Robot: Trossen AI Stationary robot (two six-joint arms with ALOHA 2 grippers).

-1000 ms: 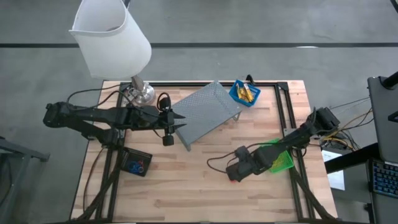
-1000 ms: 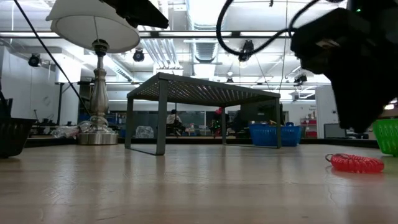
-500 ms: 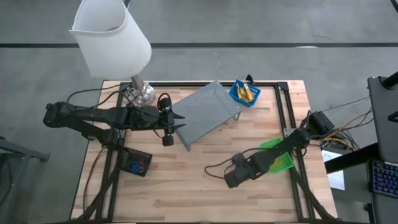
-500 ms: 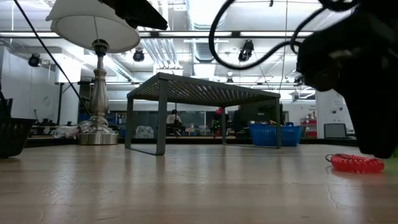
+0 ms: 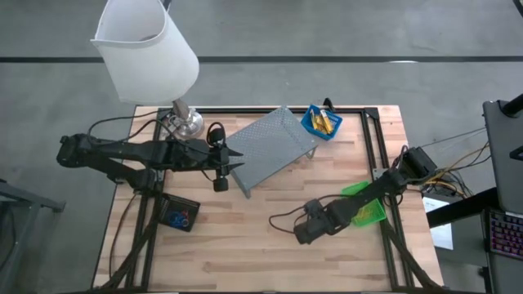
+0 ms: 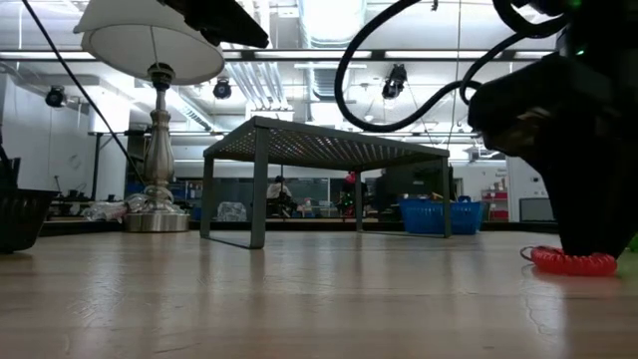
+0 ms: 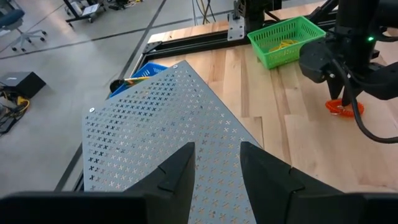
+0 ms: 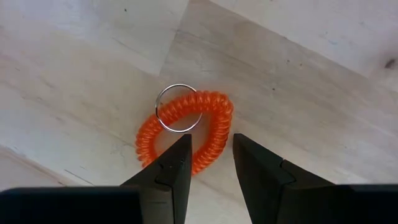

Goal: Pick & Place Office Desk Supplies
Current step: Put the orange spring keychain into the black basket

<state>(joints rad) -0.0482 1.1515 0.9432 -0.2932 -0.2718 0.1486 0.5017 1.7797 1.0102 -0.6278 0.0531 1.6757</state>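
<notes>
Just beyond the right gripper's [image 8: 210, 158] parted fingers [image 8: 171, 165], red coil loop [image 8: 186, 137] flat on the table [image 8: 298, 81], ungripped.

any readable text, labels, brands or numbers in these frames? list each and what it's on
None readable.
Yellow pieces in the blue bin: dark marks, too small to read.
Red coil loop, perforated metal riser, green bin, lamp shade: no lettering visible.
Background room signage in the low view: too blurred to read.

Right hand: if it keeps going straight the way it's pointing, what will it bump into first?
Most likely the red coil loop with its metal ring, lying on the table right ahead of the open right hand. How far off is unclear.
</notes>
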